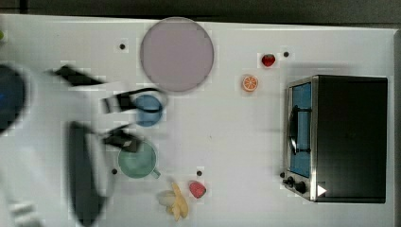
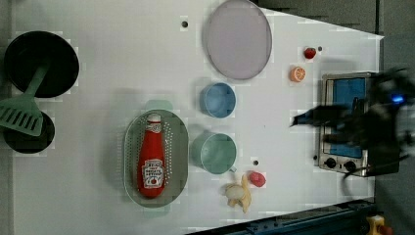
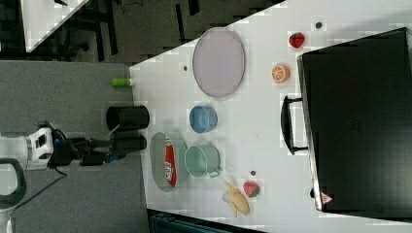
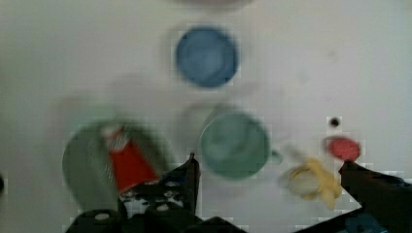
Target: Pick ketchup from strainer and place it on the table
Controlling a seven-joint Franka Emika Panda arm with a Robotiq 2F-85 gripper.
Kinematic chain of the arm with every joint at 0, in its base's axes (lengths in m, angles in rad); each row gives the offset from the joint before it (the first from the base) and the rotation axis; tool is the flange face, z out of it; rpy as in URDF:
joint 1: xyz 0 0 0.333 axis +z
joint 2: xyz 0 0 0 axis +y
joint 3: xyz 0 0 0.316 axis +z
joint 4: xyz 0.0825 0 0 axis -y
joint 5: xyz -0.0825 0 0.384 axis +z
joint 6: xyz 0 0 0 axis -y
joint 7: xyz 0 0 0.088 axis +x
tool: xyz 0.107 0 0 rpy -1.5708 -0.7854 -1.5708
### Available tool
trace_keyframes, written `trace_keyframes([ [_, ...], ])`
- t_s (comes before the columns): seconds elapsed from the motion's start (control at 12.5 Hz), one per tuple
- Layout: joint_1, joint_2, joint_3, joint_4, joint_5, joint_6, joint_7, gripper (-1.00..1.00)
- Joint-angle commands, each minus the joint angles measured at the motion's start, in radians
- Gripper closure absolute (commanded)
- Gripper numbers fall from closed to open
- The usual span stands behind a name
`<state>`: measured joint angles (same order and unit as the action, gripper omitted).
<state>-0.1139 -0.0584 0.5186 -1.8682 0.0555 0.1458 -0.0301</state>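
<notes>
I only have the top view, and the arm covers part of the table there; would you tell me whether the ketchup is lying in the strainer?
Observer: Yes. In the left view the ketchup lies flat inside the strainer, with its white cap toward the left view's top. The strainer sits close beside the teal mug, on the left view's left of it.
Operator: Thank you. Is the gripper ready to take it?
Observer: In the wrist view the gripper is wide open with nothing between its fingers, and the ketchup lies untouched.
</notes>
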Motion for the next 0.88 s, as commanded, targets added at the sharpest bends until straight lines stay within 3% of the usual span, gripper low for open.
trace_keyframes([
  [0.08,0.027,0.043,0.113,-0.016,0.002,0.059,0.037,-1.0],
  [0.48,0.033,0.134,0.289,-0.153,-0.002,0.283,0.04,-1.0],
  [0.88,0.038,0.225,0.309,-0.376,-0.015,0.721,0.049,-1.0],
])
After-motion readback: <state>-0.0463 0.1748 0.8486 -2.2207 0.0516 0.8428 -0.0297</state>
